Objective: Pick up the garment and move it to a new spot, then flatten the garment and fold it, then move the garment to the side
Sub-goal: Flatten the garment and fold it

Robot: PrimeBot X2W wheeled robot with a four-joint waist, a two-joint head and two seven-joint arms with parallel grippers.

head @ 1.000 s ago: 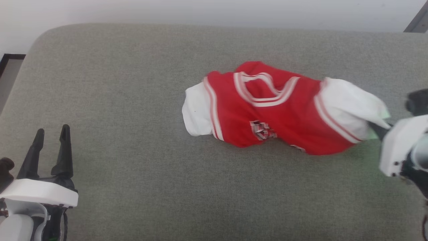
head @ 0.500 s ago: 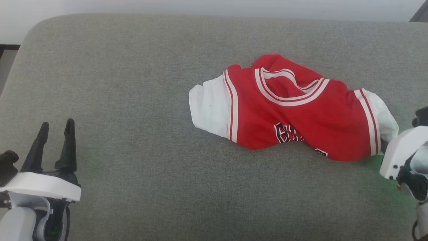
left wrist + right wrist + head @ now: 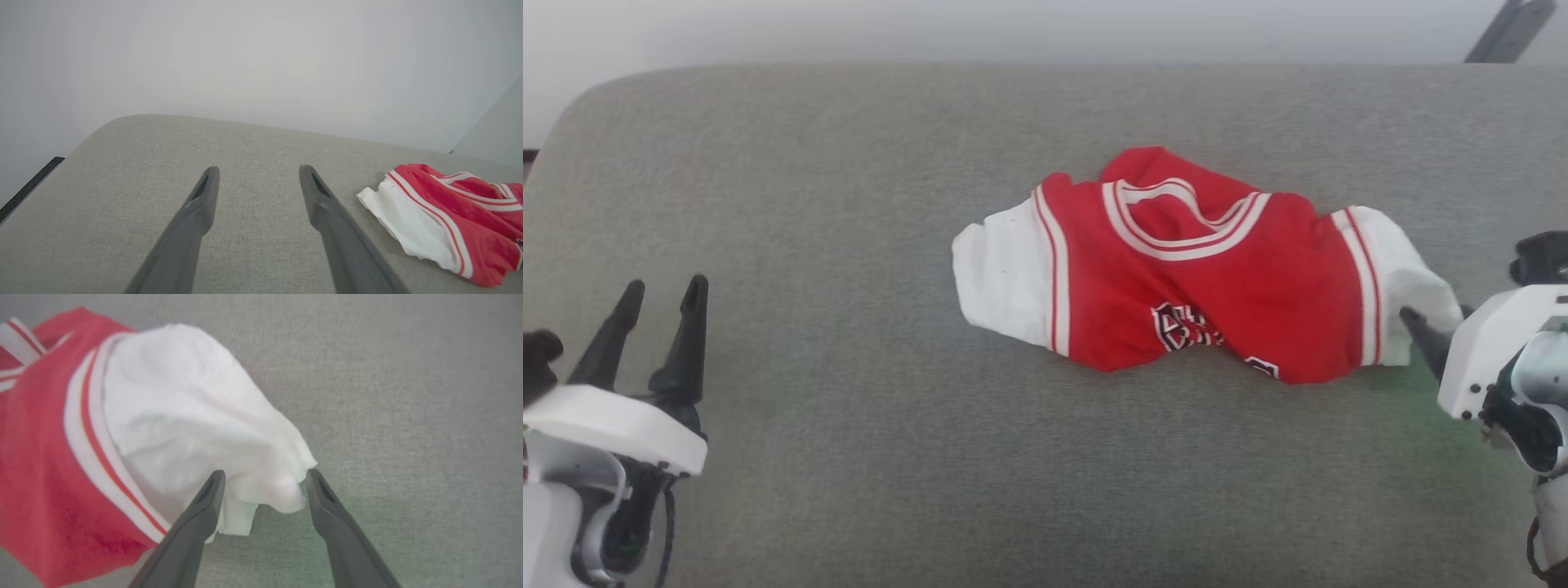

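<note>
Right gripper [image 3: 264, 474]: fingers spread wide, low over the grey cushion [image 3: 849, 245] at the right end of the garment [image 3: 1201, 278]; nothing is pinched.
Between its fingertips: the loose rim of the right sleeve [image 3: 184, 416] hangs into the gap; whether the cloth brushes the inner face of either finger is hard to say, since the right wrist view is soft.
Right gripper in the head view: at the right edge, one dark finger pointing toward the sleeve's lower corner, its tip just beside the white cloth.
Left gripper [image 3: 666, 286]: fingers parted and empty, hovering at the lower left of the cushion, well apart from the garment.
Left wrist view: both fingers run out over grey fabric, with the garment off to their right.
Garment: lying crumpled on the cushion, right of centre, chest side up, stretched across from left to right.
Body [image 3: 1274, 278]: red, bunched and twisted in the middle.
Neck trim [image 3: 1176, 224]: red-and-white striped, facing the far edge of the cushion, lying open in a curve.
Left sleeve [image 3: 1001, 278]: white, flat on the cushion, bordered by a striped band.
Right sleeve band: red-and-white stripes where the sleeve meets the body.
Lettering [image 3: 1184, 327]: dark with white outline, creased into a fold so that it cannot be read.
Wall [image 3: 1013, 24]: pale, behind the cushion's far edge.
</note>
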